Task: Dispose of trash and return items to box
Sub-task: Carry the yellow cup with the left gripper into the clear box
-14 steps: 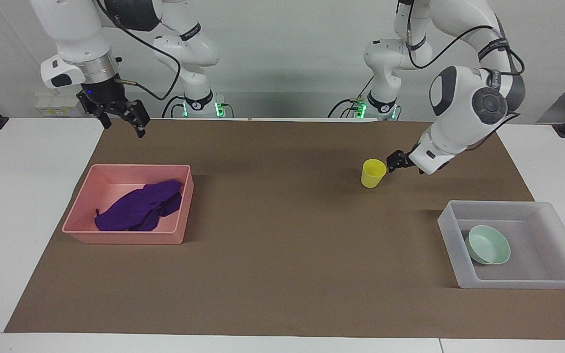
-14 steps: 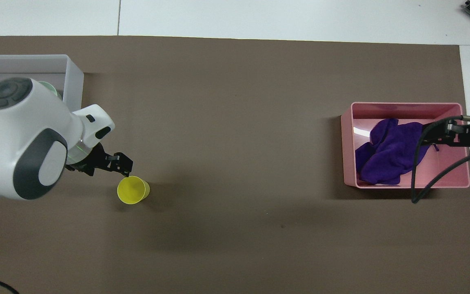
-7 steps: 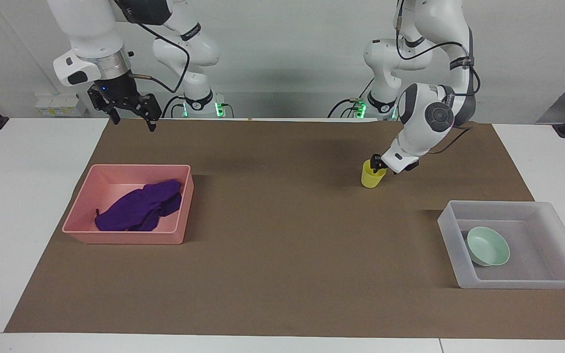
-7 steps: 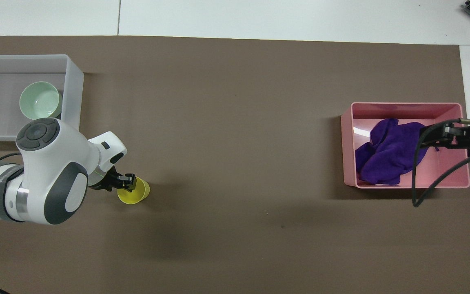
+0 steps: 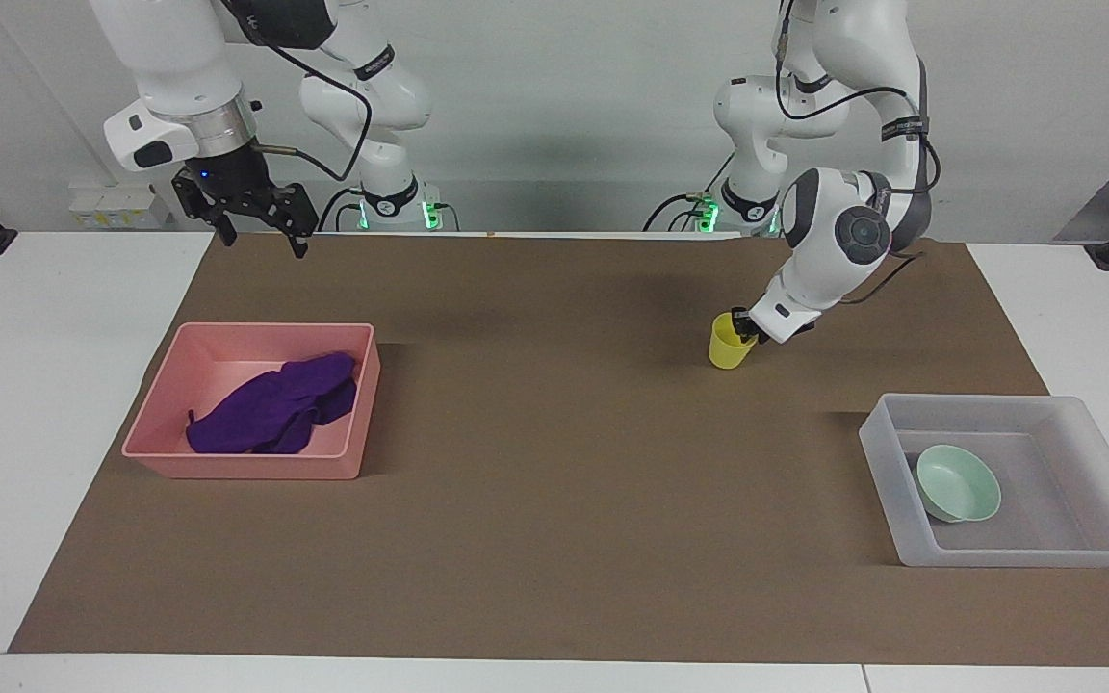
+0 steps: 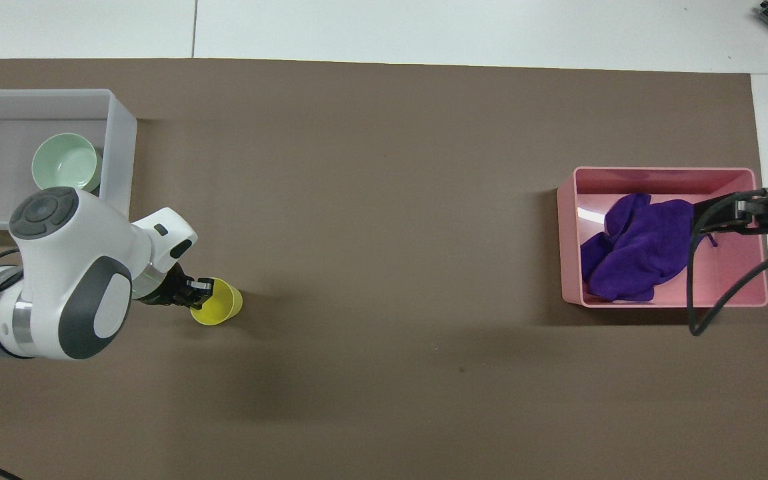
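Note:
The yellow cup [image 5: 728, 352] [image 6: 220, 307] stands on the brown mat toward the left arm's end of the table. My left gripper [image 5: 739, 326] [image 6: 200, 293] is shut on the cup's rim, one finger inside it. The mint-green bowl [image 5: 959, 484] [image 6: 65, 163] lies in the translucent box [image 5: 1017, 556] [image 6: 124, 133]. The purple cloth [image 5: 270, 409] [image 6: 637, 250] lies crumpled in the pink tub [image 5: 246, 468] [image 6: 664, 172]. My right gripper [image 5: 264, 241] [image 6: 717, 217] hangs open and empty, high over the pink tub's end of the table.
The brown mat [image 5: 535, 500] covers most of the white table. The box stands farther from the robots than the cup. A black cable [image 6: 691, 293] from the right arm hangs over the pink tub in the overhead view.
My left gripper came down onto the yellow cup's rim and closed on it. The right gripper hardly moved.

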Controlling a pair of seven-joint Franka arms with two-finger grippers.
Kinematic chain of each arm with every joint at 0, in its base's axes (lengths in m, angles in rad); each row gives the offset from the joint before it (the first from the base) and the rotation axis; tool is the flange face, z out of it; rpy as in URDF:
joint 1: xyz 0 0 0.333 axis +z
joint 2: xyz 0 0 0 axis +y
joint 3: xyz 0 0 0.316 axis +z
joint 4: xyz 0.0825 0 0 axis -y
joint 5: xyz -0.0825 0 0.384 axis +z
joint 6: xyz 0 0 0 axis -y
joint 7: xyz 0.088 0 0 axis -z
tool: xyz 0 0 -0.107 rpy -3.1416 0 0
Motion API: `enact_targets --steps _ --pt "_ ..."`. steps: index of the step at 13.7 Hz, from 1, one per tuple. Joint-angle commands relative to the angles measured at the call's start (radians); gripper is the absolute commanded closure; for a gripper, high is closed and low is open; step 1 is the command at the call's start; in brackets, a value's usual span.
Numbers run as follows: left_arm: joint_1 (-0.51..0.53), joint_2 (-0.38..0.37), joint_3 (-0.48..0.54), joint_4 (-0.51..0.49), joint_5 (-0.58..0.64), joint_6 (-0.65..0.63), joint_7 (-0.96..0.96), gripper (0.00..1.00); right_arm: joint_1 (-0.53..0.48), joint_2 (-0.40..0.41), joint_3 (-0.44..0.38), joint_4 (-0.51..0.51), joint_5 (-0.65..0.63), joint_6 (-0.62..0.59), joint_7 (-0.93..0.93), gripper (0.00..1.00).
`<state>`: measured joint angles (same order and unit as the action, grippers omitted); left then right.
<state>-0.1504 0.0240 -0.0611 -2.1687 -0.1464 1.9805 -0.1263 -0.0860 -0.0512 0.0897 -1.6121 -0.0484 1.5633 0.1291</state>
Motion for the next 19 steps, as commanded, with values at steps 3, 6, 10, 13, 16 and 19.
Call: enact_targets --steps 3,6,10,13,16,19 --pt "0.086 0.005 0.007 0.289 -0.052 -0.245 -0.018 1.0 -0.023 0.021 0.004 0.03 0.016 -0.031 -0.031 0.0" --pt "0.175 0.01 0.007 0.421 -0.05 -0.27 -0.016 1.0 -0.018 0.031 0.005 0.047 0.021 -0.037 -0.031 0.0" --pt "0.273 0.096 0.009 0.515 -0.044 -0.252 -0.015 1.0 -0.017 0.027 0.004 0.028 0.033 -0.043 -0.032 0.0" --pt "0.35 0.184 0.009 0.668 -0.029 -0.249 -0.009 1.0 -0.017 0.025 0.002 0.026 0.064 -0.042 -0.031 0.0" --pt "0.419 0.255 0.009 0.696 -0.029 -0.154 -0.003 1.0 -0.005 0.024 0.002 0.026 0.065 -0.04 -0.026 0.0" --pt "0.46 0.323 0.009 0.701 -0.027 -0.024 0.022 1.0 -0.005 0.024 0.002 0.024 0.065 -0.042 -0.025 0.0"
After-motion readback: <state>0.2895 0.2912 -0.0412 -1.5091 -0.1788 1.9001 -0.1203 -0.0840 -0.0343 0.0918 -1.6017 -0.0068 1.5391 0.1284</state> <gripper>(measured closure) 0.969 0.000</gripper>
